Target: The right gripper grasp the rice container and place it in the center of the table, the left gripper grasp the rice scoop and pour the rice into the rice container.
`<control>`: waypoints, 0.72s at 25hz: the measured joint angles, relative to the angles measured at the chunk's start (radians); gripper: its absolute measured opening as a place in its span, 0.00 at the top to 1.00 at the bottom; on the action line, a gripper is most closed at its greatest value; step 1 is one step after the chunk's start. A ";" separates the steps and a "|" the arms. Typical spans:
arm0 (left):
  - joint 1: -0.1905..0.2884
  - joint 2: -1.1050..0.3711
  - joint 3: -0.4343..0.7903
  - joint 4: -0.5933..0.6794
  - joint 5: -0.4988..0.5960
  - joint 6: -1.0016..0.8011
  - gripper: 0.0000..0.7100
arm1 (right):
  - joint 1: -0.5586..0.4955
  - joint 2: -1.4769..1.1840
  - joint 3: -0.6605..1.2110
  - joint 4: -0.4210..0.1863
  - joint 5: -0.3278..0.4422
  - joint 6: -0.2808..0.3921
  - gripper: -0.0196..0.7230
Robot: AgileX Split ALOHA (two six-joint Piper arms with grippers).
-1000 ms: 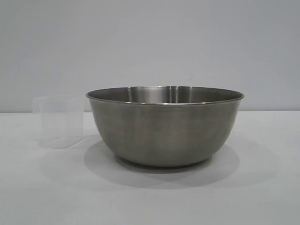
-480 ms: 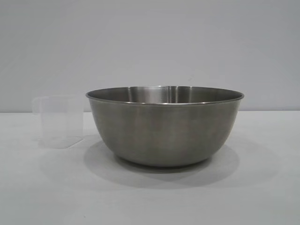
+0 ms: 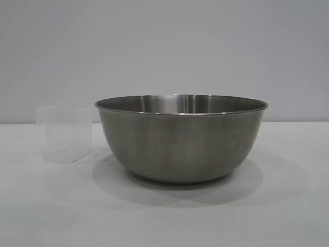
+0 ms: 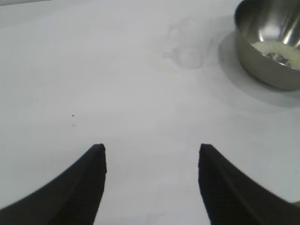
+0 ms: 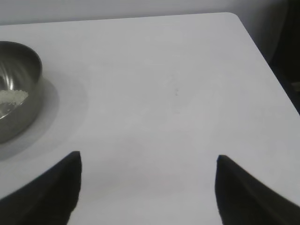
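Exterior view: rice container (image 3: 181, 139) standing upright mid-table (image 3: 164, 216), rice scoop (image 3: 64, 134) upright just beside it on the left-arm side, a narrow gap between the two; no arm in sight.

Left wrist view: left gripper (image 4: 152, 154) hanging above bare table, half spread and gripping nothing; scoop (image 4: 187, 44) well ahead and barely visible against the white surface (a pale ghost of a cup); container (image 4: 272, 42) just beyond it, rice (image 4: 276, 49) already lying in its bottom. Judged risks here: a misjudged approach to so faint a target, fingers closing on air or tipping the light cup; a claw reaching for the scoop could also clip the steel wall so near it and shove the bowl off centre.

Right wrist view: right gripper (image 5: 147, 159) spread wide over empty table, holding nothing; container (image 5: 16, 89) off to one side, grains (image 5: 13, 96) showing inside. Judged risk: a wide claw sent at the thin rolled rim may slip on smooth steel, rocking the bowl and scattering what it holds; whether the scoop carries any rice, impossible to say.
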 joint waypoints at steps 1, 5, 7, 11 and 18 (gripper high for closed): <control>0.002 0.000 0.000 0.001 0.000 0.000 0.49 | 0.007 0.000 0.000 0.000 0.000 0.000 0.23; 0.004 0.000 0.000 0.001 0.000 0.000 0.49 | 0.045 0.000 0.000 0.000 0.000 0.000 0.23; 0.004 0.000 0.000 0.001 0.000 0.000 0.49 | 0.058 0.000 0.000 0.000 0.000 0.000 0.23; 0.004 0.000 0.000 0.001 0.000 0.000 0.49 | 0.058 0.000 0.000 0.000 0.000 0.000 0.23; 0.004 0.000 0.000 0.001 0.000 0.000 0.49 | 0.058 0.000 0.000 0.000 0.000 0.000 0.23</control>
